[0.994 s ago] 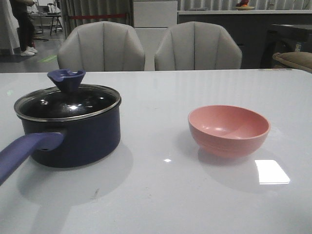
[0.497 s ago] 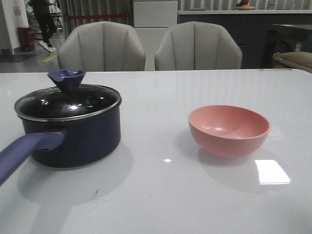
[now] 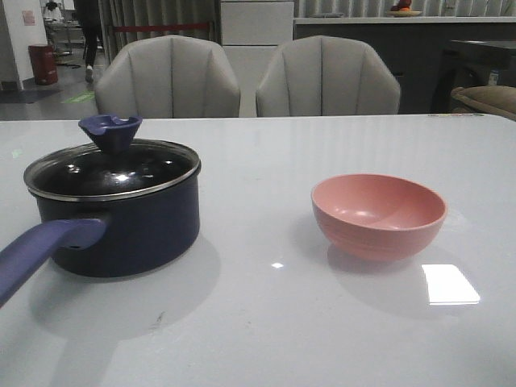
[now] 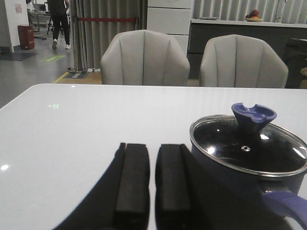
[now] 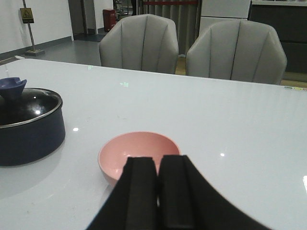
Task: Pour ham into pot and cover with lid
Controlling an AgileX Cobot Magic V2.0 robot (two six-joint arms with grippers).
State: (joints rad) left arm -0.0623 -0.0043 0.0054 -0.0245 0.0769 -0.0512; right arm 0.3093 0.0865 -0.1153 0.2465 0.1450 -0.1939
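Nearest the robot, the left pincer (image 4: 145, 189) and right pincer (image 5: 152, 191) each hover narrow, pads nearly together, holding nothing. Beyond them, toward the table's (image 3: 339, 322) left edge, stands the dark blue metal pot (image 3: 121, 222), its glass lid (image 3: 109, 171) seated flat. Its long blue handle (image 3: 40, 254) points to the near-left corner, within the left arm's reach. Right of centre sits the round pink bowl (image 3: 379, 215), upright, showing no ham; either it went into the pot or none was in the bowl.
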